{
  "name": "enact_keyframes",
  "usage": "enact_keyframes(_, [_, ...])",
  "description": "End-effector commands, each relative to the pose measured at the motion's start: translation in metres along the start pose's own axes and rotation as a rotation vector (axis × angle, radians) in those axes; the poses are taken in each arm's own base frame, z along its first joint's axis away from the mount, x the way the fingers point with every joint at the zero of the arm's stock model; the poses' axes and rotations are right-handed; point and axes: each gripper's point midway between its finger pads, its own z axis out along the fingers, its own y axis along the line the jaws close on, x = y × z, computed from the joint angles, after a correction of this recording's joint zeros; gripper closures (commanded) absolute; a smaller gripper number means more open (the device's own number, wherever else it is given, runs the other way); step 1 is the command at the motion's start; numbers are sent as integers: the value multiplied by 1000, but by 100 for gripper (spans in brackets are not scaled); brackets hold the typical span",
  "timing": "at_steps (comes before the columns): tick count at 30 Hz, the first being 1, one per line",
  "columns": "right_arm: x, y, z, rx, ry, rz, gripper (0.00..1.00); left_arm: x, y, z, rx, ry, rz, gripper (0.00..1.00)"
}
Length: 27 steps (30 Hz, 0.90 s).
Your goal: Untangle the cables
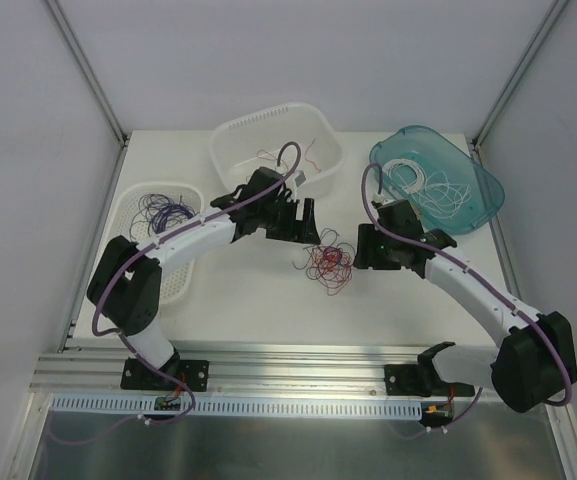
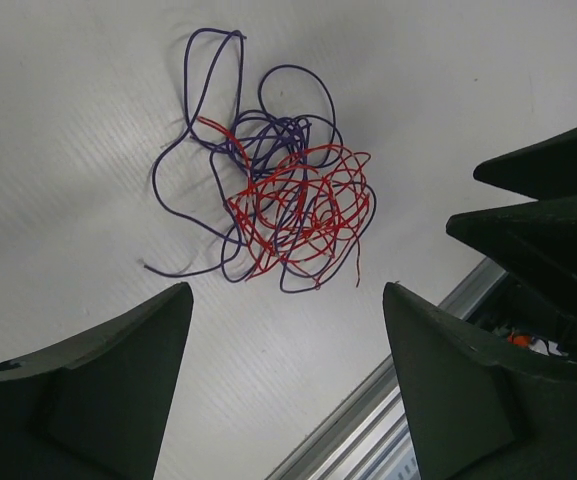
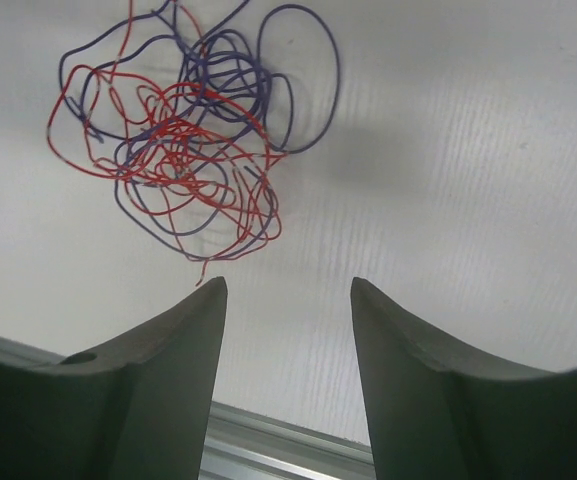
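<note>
A tangle of thin red and purple cables [image 1: 327, 264] lies on the white table between the two arms. It shows in the left wrist view [image 2: 283, 205] and in the right wrist view [image 3: 183, 145]. My left gripper [image 1: 303, 222] hovers just up-left of the tangle, open and empty [image 2: 286, 290]. My right gripper [image 1: 366, 250] hovers just right of the tangle, open and empty [image 3: 288, 285]. No white cable shows in the tangle.
A white basket [image 1: 230, 150] at the back holds a few red wires. A flat white basket [image 1: 133, 215] at the left holds purple wires. A teal bin [image 1: 483, 185] at the right holds white wires. An aluminium rail [image 1: 298, 360] runs along the near edge.
</note>
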Motion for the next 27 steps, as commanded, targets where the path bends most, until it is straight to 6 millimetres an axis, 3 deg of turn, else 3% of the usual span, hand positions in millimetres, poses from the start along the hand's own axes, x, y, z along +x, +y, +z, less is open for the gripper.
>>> enact_keyframes(1, [-16,-10,-6,65,-112,103,43,-9,-10,1,-18,7,-84,23])
enact_keyframes(10, [-12,-21,1,118,-122,145,36,13,-16,32,-122,64,-368,44])
enact_keyframes(19, [-12,-20,7,102,-134,141,35,26,-6,56,-181,109,-455,65])
enact_keyframes(27, [-11,-10,16,53,-120,138,35,18,2,57,-224,60,-448,83])
